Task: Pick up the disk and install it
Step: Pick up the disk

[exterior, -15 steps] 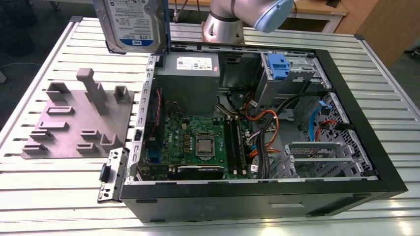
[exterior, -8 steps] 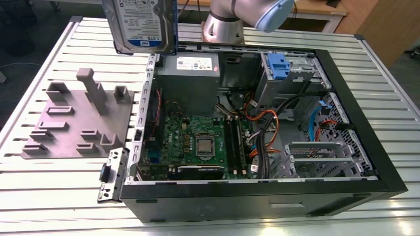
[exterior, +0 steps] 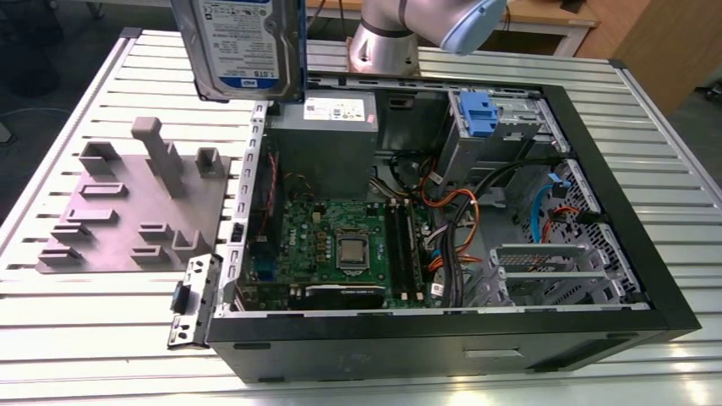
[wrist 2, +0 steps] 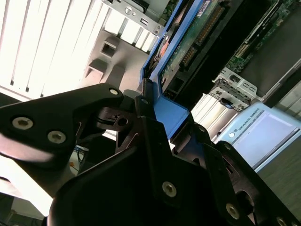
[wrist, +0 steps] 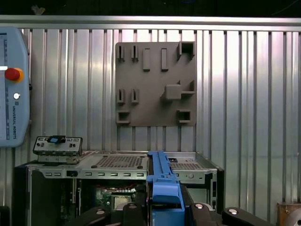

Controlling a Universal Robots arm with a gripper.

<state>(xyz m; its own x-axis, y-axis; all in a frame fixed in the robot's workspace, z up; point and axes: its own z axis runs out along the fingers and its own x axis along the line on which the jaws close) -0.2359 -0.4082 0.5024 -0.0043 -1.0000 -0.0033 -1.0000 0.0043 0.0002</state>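
Print too small to be read is seen on the disk [exterior: 239,46] and on a white sticker [exterior: 336,109] in the computer case [exterior: 451,345], and a maker's name on the pale control pad [wrist: 11,94].

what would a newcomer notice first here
The disk hangs in the air at the top of the exterior view, its blue side rail clamped in the gripper, as seen in the first wrist view. Below it the open computer case lies with its insides exposed. The grey pegged plate sits beside the case at the exterior view's left.
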